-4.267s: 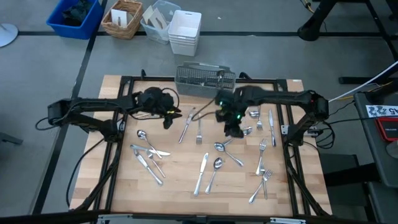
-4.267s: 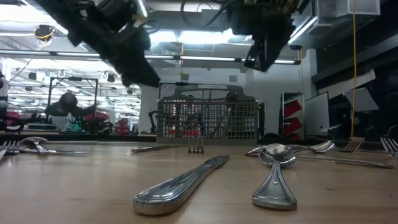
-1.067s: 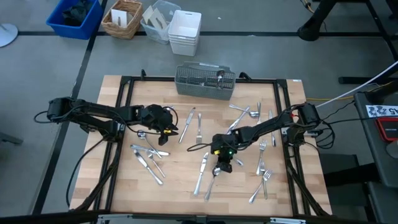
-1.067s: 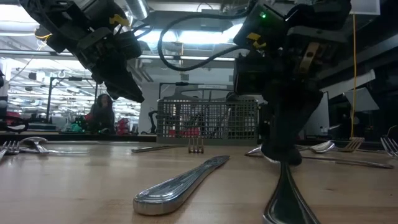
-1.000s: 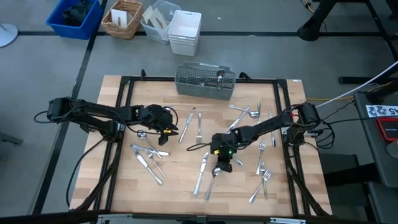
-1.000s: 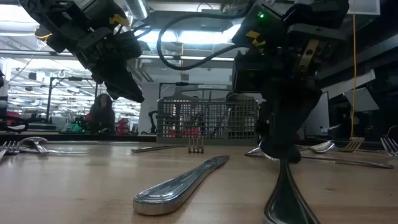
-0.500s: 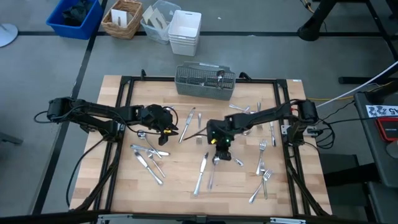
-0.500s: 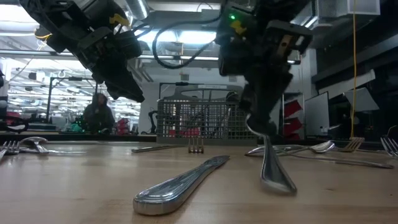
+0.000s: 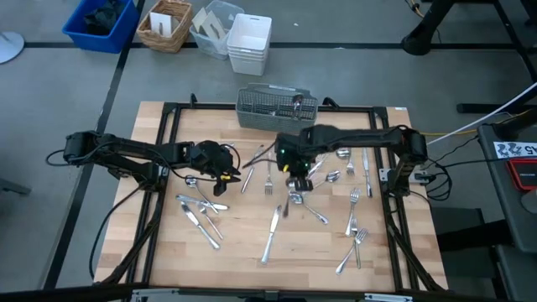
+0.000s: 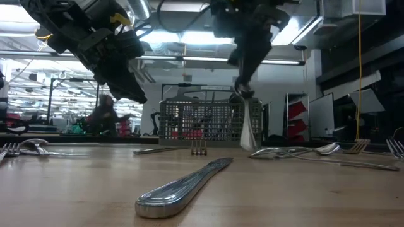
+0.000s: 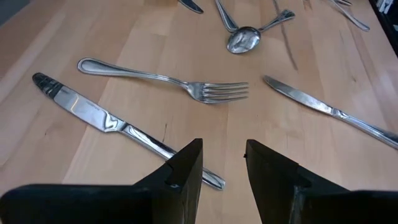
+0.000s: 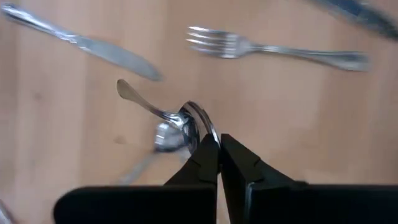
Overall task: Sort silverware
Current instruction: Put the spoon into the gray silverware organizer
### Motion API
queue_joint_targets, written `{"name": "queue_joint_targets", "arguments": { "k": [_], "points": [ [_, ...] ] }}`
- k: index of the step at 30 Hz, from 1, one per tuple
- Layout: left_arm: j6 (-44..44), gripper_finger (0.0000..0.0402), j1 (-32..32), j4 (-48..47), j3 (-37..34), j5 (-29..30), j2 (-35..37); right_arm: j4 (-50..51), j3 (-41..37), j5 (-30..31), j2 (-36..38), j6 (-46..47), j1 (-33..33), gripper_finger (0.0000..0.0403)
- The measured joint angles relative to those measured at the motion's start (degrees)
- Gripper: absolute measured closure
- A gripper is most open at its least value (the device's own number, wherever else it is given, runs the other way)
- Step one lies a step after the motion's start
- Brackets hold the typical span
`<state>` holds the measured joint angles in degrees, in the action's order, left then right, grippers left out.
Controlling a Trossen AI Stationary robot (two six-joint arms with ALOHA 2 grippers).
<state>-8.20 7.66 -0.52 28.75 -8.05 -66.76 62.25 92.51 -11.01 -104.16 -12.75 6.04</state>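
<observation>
Near the middle of the high view, the right gripper pinched a spoon by its bowl, so the handle hung down above the table. The spoon looked light, stiff and slippery, so a grip on the flat handle seemed safer. At center left, the left gripper hovered a little open over a fork. The basket sat at the top.

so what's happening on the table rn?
Silverware sorting, mid-carry. The right end effector is shut on a spoon, which hangs clear of the wooden table in front of the wire-mesh caddy. The left end effector is open, low over a fork and knife on the table's left side. Many more pieces lie loose.
</observation>
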Motion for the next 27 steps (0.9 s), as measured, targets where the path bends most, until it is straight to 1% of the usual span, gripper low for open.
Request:
{"name": "queue_joint_targets", "arguments": {
  "k": [6,13,15,20,24,27],
  "points": [
    [1.37,0.0286,0.0,1.0,0.02,0.0,0.0,6.44,9.18,6.74,0.0,-4.37,3.03,0.0398],
    [2.93,0.0286,0.0,3.8,0.05,0.04,0.02,11.24,17.41,17.8,0.0,-8.78,6.72,0.0396],
    [3.43,0.0286,0.0,4.27,0.05,0.28,0.02,12.24,19.75,19.46,0.0,-9.55,7.89,0.0397],
    [3.88,0.0286,0.0,4.43,0.07,1.86,0.02,13.4,25.91,20.47,0.0,-13.32,11.14,0.0395],
    [3.84,0.0286,0.0,4.7,0.07,2.86,0.02,13.65,29.98,27.73,0.0,-17.78,13.79,0.0397],
    [2.84,0.0286,-0.02,4.74,0.07,4.21,0.02,12.0,31.46,29.91,0.0,-20.74,16.08,0.0395]
  ]
}}
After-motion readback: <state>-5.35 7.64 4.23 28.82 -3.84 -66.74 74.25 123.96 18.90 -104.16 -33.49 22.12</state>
